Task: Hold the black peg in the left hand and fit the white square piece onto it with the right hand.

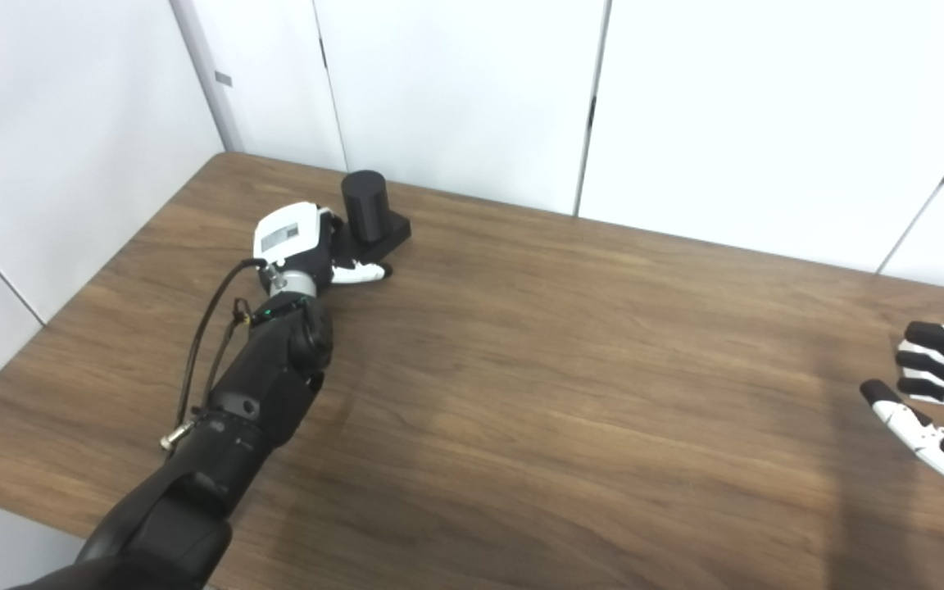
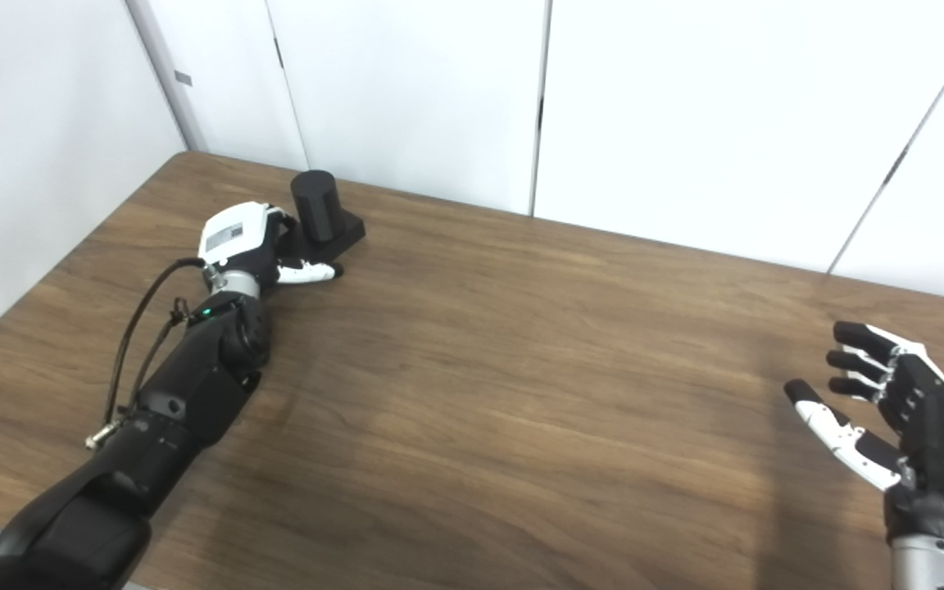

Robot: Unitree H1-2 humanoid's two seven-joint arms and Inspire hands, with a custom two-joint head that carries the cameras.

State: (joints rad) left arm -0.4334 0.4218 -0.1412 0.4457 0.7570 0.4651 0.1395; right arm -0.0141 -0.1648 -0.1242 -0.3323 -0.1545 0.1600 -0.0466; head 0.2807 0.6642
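Peg (image 1: pixel 367 209) stands upright on its base, left hand (image 1: pixel 308 246) touching it, grip unclear; right hand (image 2: pixel 898 418) hangs partly open, holding nothing.

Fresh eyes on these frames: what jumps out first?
The black peg, an upright cylinder on a square base, stands at the far left of the wooden table, with the left hand pressed against its base; whether it grips is hard to tell. At the near right edge, the right hand hovers open and empty. The white square piece shows partly behind the right hand's fingers.
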